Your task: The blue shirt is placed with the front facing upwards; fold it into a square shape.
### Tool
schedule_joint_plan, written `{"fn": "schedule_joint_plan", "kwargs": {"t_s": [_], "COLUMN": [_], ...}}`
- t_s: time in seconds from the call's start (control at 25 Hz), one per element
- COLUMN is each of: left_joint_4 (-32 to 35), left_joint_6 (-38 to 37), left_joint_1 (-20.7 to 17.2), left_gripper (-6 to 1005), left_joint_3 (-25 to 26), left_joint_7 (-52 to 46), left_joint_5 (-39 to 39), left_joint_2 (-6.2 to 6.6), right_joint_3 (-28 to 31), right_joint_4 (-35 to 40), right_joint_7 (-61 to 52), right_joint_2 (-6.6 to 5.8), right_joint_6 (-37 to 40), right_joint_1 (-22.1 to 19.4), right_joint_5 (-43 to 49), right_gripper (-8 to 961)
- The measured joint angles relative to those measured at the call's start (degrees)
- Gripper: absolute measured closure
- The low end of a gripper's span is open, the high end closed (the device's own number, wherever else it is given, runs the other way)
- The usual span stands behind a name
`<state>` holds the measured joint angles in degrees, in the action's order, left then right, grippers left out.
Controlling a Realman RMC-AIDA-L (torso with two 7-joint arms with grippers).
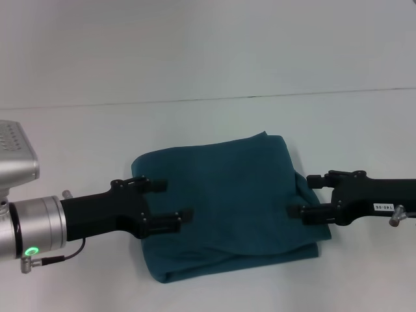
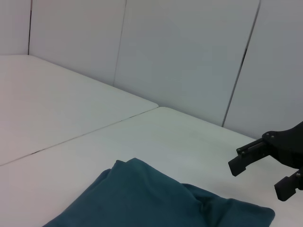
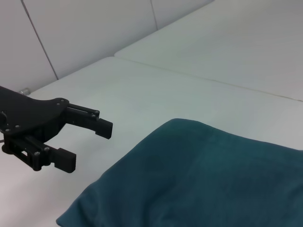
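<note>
1. The blue shirt [image 1: 224, 208] lies mid-table, folded into a rough square, plain side up.
2. The left gripper [image 1: 168, 203] hovers over its left edge, jaws wide, holding nothing.
3. The right gripper [image 1: 308, 195] is at its right edge, jaws spread, empty.
4. Judged step: final fold released. Next: retract both arms, or straighten the uneven near edge.
</note>
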<state>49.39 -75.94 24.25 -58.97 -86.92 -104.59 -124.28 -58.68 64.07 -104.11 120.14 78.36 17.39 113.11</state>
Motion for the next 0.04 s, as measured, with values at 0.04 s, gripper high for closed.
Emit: {"fn": "schedule_joint_plan", "kwargs": {"t_s": [0.04], "left_joint_4": [0.00], "left_joint_6": [0.00], "left_joint_1": [0.01], "left_gripper": [131], "left_joint_3": [0.00], "left_joint_7": [0.00], "left_joint_5": [0.00], "left_joint_2": [0.00], "right_joint_3": [0.03], "right_joint_4": [0.00], "right_joint_7": [-0.01], "right_joint_2": [0.00], "right_joint_6": [0.00], "right_joint_1": [0.01], "right_joint_5": [0.00], "right_gripper": [8]}}
